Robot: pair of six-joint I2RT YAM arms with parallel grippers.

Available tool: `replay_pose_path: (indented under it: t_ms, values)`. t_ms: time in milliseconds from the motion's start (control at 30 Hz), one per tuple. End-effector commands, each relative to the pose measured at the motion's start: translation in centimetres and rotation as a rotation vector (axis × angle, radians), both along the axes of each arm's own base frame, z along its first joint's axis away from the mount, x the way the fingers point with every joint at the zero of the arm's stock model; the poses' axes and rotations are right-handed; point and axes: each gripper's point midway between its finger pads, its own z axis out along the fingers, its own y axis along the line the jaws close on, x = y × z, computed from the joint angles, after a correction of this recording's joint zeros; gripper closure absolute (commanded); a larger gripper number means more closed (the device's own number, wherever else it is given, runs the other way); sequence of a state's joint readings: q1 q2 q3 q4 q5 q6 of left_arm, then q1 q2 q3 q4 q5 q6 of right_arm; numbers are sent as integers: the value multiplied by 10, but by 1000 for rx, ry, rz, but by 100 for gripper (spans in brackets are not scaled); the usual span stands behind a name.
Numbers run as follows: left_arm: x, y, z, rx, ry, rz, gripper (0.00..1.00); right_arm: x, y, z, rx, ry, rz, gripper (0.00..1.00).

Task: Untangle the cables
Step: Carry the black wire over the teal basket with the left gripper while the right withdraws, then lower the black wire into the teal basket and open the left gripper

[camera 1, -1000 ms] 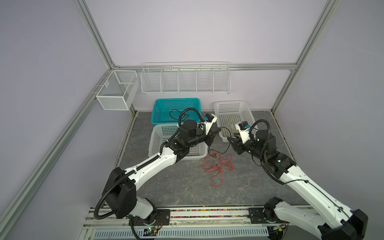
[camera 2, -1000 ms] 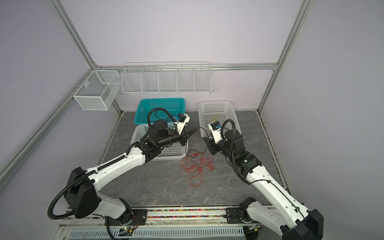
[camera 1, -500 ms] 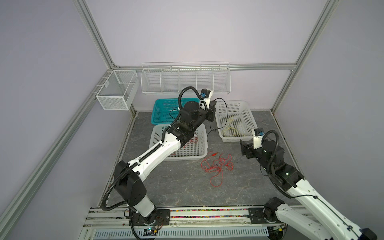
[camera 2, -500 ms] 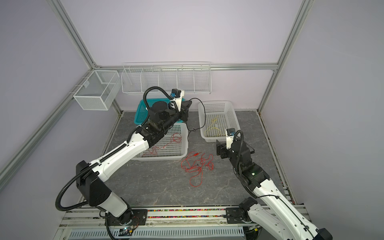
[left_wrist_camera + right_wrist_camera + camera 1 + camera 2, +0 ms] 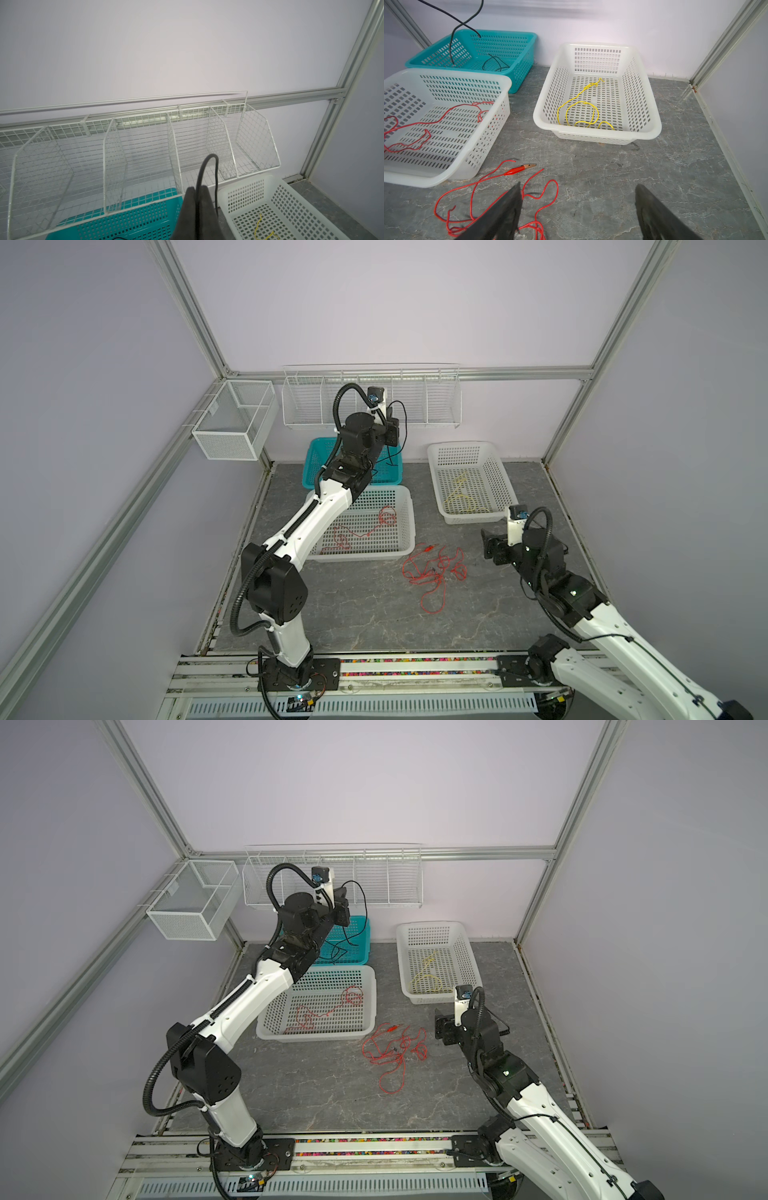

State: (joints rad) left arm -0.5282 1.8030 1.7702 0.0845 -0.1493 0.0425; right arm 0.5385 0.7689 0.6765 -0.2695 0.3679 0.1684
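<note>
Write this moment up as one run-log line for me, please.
left tool: shut on black cable, above teal basket | right tool: open, empty, by red tangle on table | stage: untangling unfinished

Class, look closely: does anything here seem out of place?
Yes. A red cable tangle lies loose on the floor, outside the white basket that holds one red cable.

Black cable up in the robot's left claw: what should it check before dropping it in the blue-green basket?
1. Left gripper shut on black cable: ok.
2. Cable's lower end inside teal basket: ok.
3. Black cable apart from red cables on table: ok.
4. Right gripper open, empty: ok.
5. Cable loop clear of wire rack: cannot tell.
</note>
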Motion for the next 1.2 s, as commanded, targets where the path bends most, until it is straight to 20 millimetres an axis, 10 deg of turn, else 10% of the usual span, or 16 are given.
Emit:
replay_pose_path:
  t_ms: [0,333,1167]
  values:
    - [27,18,-27,43,37,73,100,-2,4,-13,27,41,15,14]
    - [74,63,-158,-38,362,238,100,-4,13,-23,38,89,48,13]
    - [99,178,-285,-171,804,599,92,5,33,-28,38,124,112,13]
